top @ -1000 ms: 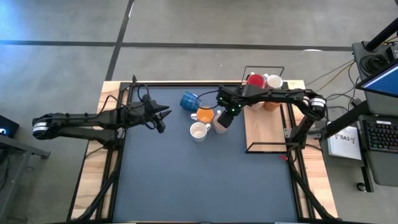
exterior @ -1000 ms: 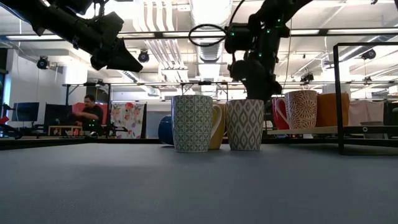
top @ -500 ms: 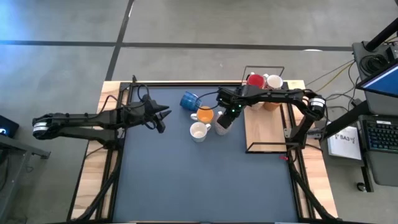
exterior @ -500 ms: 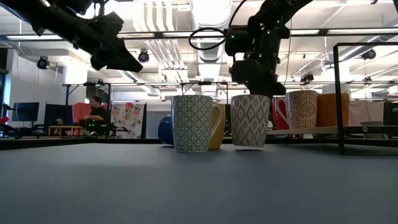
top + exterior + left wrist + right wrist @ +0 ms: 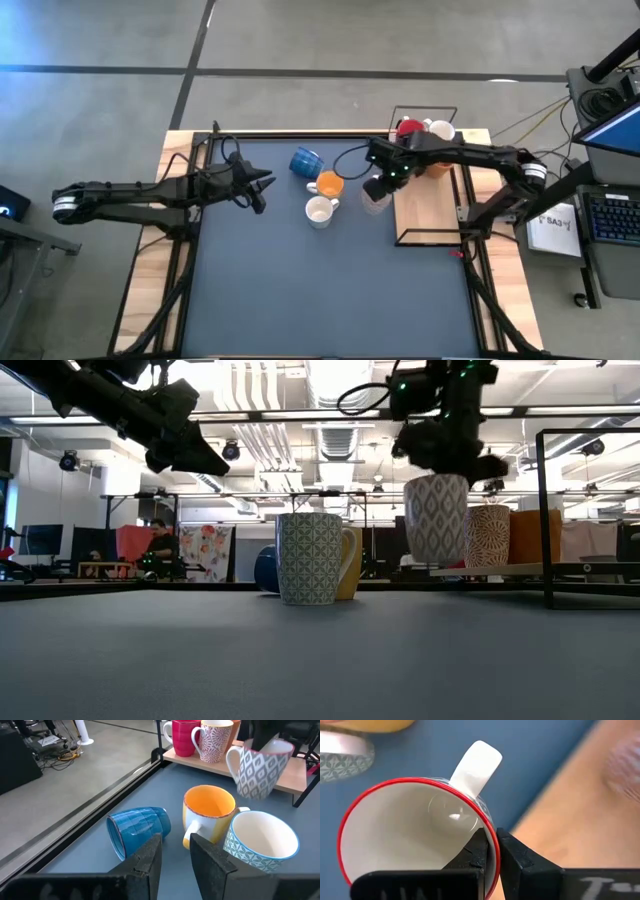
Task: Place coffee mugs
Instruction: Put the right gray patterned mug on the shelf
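My right gripper is shut on a white mug with a grey diamond pattern and a red rim. It holds the mug above the table, at the left edge of a wooden board. A blue mug lies on its side. An orange mug and a white teal-patterned mug stand upright on the table. A red mug and a white mug stand on the board's far end. My left gripper hovers left of the mugs, empty, its fingers a narrow gap apart. My right gripper pinches the mug's rim, one finger inside the mug and one outside, some way round from the handle. The fingers come from above, pointing down. The mug hangs upright below them, lifted clear of the table.
A black wire frame surrounds the wooden board at the table's right side. An orange mug on the board is partly hidden by my right arm. The dark mat toward the near edge is bare. A person sits far behind the table.
My right gripper has risen and gone toward the table's right edge, toward the wooden board, with the diamond-pattern mug. The mug stood on the table beside the orange mug; it is now lifted clear and still upright.
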{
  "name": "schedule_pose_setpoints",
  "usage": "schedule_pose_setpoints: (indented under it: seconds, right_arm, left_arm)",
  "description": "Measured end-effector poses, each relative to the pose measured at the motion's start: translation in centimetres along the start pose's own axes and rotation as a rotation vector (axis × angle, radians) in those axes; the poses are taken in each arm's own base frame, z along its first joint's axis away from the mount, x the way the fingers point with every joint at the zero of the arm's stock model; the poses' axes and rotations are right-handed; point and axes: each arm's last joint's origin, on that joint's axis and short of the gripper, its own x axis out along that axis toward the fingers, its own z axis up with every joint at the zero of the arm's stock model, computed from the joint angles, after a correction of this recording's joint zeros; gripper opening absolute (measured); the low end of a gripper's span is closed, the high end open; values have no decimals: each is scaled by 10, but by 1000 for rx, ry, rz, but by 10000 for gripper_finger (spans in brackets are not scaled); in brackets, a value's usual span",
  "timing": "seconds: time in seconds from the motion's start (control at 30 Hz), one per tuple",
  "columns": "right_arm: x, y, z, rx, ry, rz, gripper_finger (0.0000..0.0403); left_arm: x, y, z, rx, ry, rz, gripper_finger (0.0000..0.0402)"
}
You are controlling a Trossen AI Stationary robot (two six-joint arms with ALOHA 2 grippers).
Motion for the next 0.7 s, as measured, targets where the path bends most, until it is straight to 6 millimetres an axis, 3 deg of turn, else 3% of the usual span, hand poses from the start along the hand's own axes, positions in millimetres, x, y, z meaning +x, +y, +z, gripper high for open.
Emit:
schedule_pose_setpoints:
  seconds: [0.37, 0.7]
  right_arm:
    - [-33, -23, -30, 194, -54, -167, 14]
    - [-17, -42, -55, 357, 0, -207, 23]
  left_arm:
    - [0, 0, 0, 1, 4, 1, 84]
    - [0, 0, 0, 4, 4, 1, 84]
